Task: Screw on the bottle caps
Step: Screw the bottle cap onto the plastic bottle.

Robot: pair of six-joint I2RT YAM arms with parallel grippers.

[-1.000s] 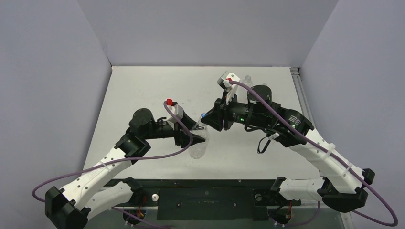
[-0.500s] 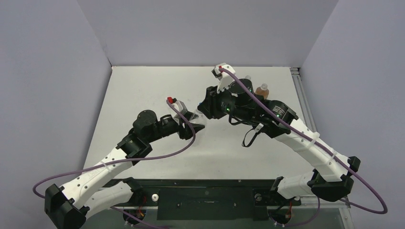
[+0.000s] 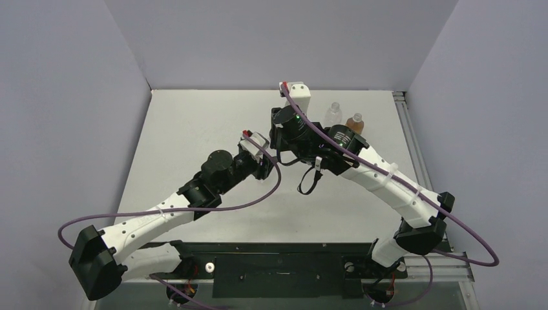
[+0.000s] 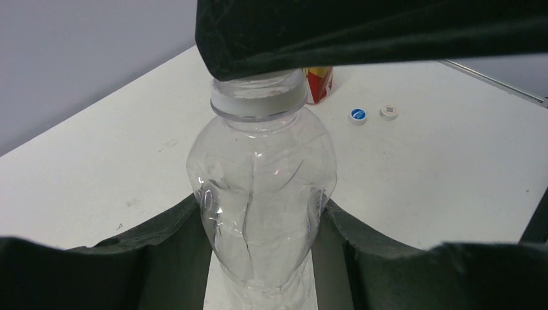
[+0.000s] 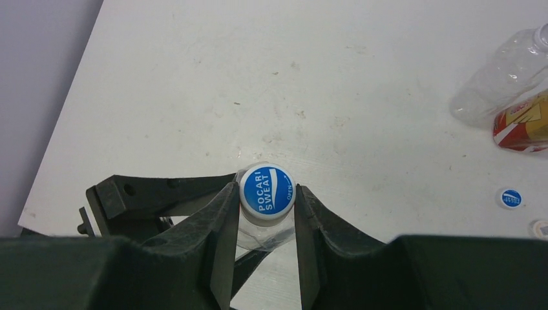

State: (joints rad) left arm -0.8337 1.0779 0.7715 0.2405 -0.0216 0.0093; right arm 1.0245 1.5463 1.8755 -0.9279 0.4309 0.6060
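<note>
The right end effector (image 5: 266,194) is clenched on a blue-and-white cap (image 5: 267,189), one finger pressing its rim from each side. The cap sits on the neck of a held clear bottle (image 4: 262,187). The left end effector (image 4: 262,232) grasps that bottle around its body and holds it upright; whether its base rests on the table (image 5: 194,77) I cannot tell.

The step in hand appears to be threading this cap. To do it well, the right wrist should turn about the bottle's own axis with light downward pressure, so the thread catches squarely rather than crossing. The left grip needs to be firm enough to stop the bottle spinning, yet not so hard that the thin, creased wall buckles. The cap is small, so the fingers could slip off its rim.

Farther out on the table, a second blue cap (image 5: 510,198) and a white cap (image 4: 388,111) lie just beside each other. They are near an amber bottle (image 5: 523,119) and another clear bottle (image 5: 494,81).
</note>
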